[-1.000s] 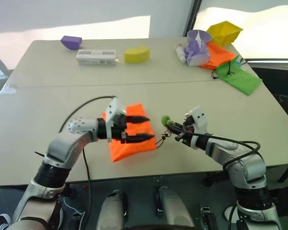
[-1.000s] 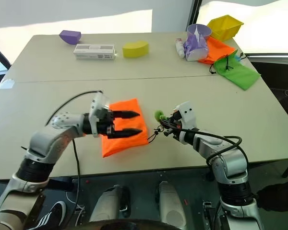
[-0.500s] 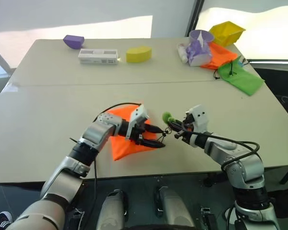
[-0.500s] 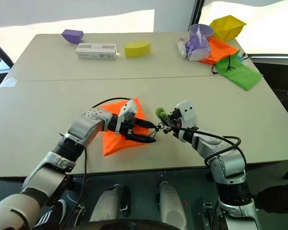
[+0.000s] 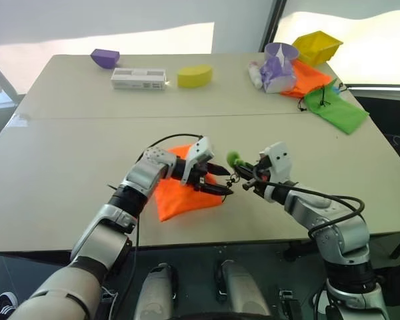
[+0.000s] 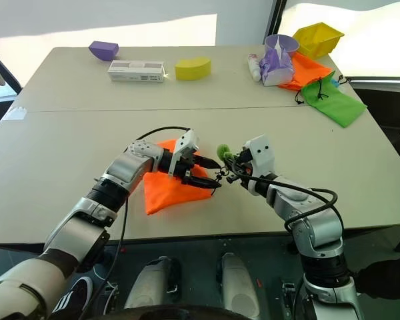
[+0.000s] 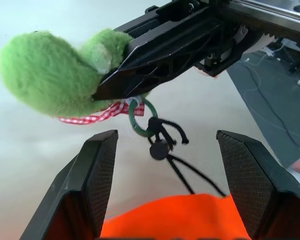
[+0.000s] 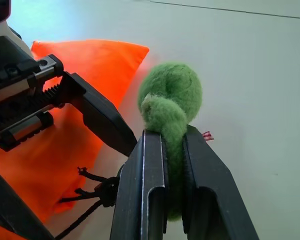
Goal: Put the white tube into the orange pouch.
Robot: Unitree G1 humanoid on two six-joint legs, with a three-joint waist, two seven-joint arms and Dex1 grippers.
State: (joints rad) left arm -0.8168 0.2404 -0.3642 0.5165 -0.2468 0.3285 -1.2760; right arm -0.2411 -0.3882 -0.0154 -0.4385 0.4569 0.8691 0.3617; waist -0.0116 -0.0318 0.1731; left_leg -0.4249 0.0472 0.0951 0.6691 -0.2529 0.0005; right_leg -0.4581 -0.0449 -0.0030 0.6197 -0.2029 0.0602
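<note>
The right tool (image 5: 247,180) pinches the fuzzy green ball (image 8: 171,97) on the bright orange cloth pouch (image 5: 180,197). The left tool (image 5: 218,181), spread wide beside it, must next grab the pouch's cord. The small white tube (image 5: 255,73) lies far off.

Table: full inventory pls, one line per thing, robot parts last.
orange pouch: 1, neon orange, lying on the near half of the table, between the two arms
black cord: 1, black, runs from the pouch mouth to a green ring
green ball: 1, fuzzy green, on the cord's end, pinched in the right gripper
purple block: 1, far left
white box: 1, white with grey print, far side
yellow block: 1, far middle
white tube: 1, far right, beside the purple cup
purple cup: 1, far right
yellow bin: 1, far right corner
darker orange pouch: 1, far right
green pouch: 1, right edge
table: 1, beige
left gripper: open, at the pouch mouth
right gripper: shut on the green ball
</note>
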